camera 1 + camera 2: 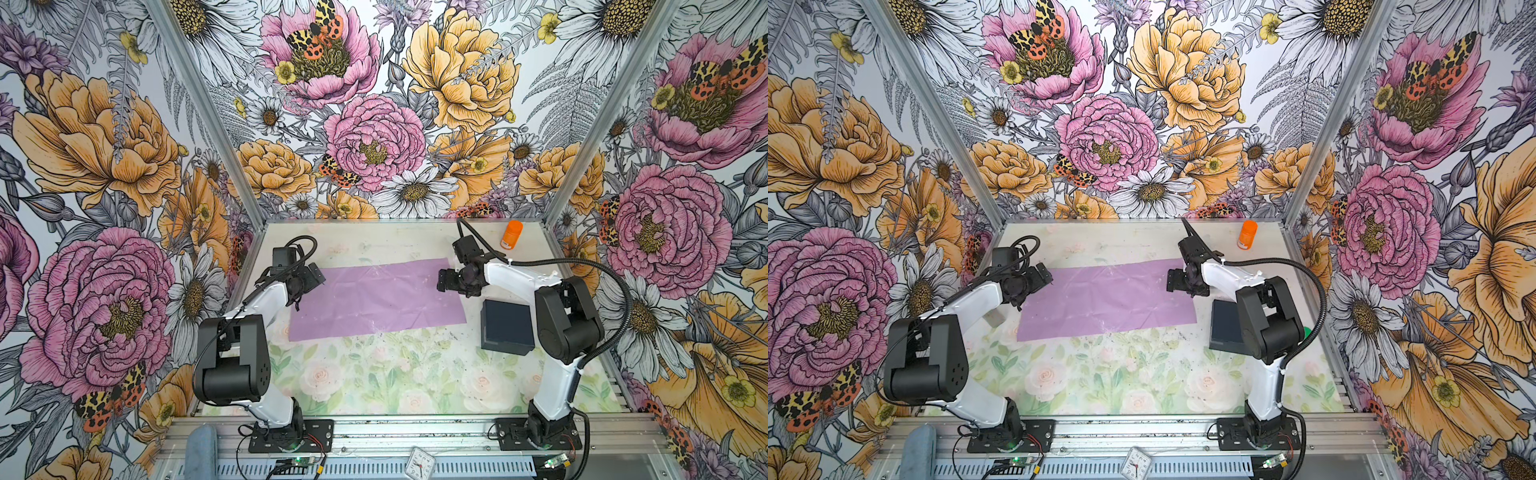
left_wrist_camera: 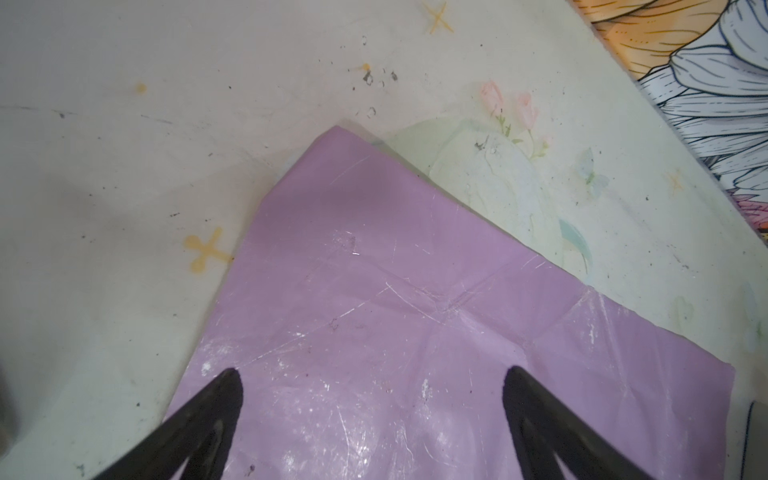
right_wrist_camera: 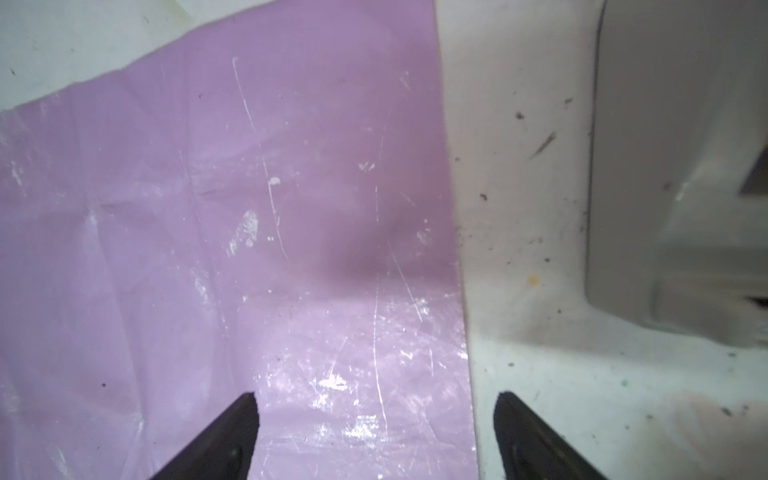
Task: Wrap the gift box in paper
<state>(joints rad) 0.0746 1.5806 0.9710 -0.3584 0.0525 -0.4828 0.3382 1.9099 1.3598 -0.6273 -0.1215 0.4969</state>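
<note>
The paper (image 1: 374, 297) (image 1: 1104, 299) lies flat on the table, lilac face up and creased. The gift box (image 1: 507, 326) (image 1: 1225, 328), low and dark navy, rests on the table just off the paper's right end, partly under my right arm. My left gripper (image 1: 309, 280) (image 1: 1038, 280) hovers open over the paper's left end; in the left wrist view it (image 2: 372, 374) has only paper (image 2: 415, 311) between its fingers. My right gripper (image 1: 446, 282) (image 1: 1175, 280) is open over the right end. In the right wrist view it (image 3: 376, 399) straddles the paper's (image 3: 249, 228) edge and holds nothing.
An orange container (image 1: 512, 235) (image 1: 1247, 235) stands at the back right of the table. A small green thing (image 1: 1307, 332) peeks out behind my right arm. A little clock (image 1: 419, 461) lies on the front rail. Flowered walls close in the table on three sides.
</note>
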